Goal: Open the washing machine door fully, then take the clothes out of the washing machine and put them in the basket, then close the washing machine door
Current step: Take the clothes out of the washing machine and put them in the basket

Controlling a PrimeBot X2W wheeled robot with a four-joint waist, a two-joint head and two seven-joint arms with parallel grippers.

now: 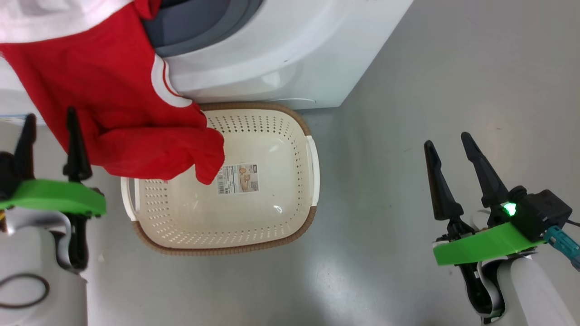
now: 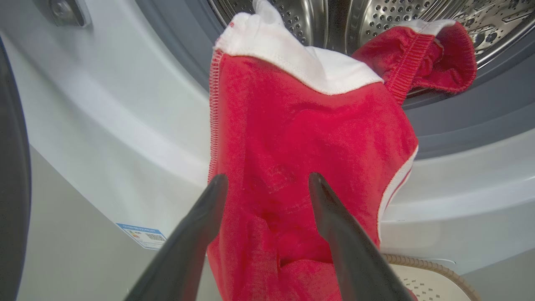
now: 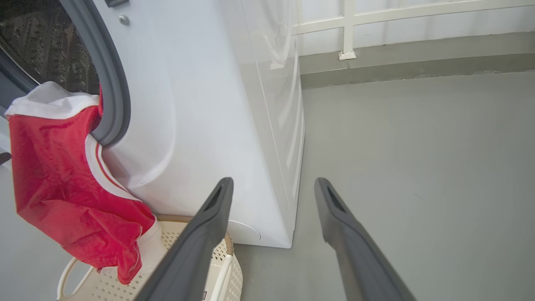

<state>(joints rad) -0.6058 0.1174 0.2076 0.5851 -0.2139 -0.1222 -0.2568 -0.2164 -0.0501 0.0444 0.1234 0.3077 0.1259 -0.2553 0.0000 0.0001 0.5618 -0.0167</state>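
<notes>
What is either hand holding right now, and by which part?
Nothing. The left hand and right hand are both open; the clothes hang from the washing machine, ungripped.

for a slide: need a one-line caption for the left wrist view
The left gripper, fingers open, faces the red clothes hanging out of the washing machine drum, above the basket.

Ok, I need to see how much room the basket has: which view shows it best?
The head view: the basket is seen from above, bottom bare but for a sticker, the clothes hanging over one corner. The right wrist view catches one end; the left wrist view, a bit of rim.
</notes>
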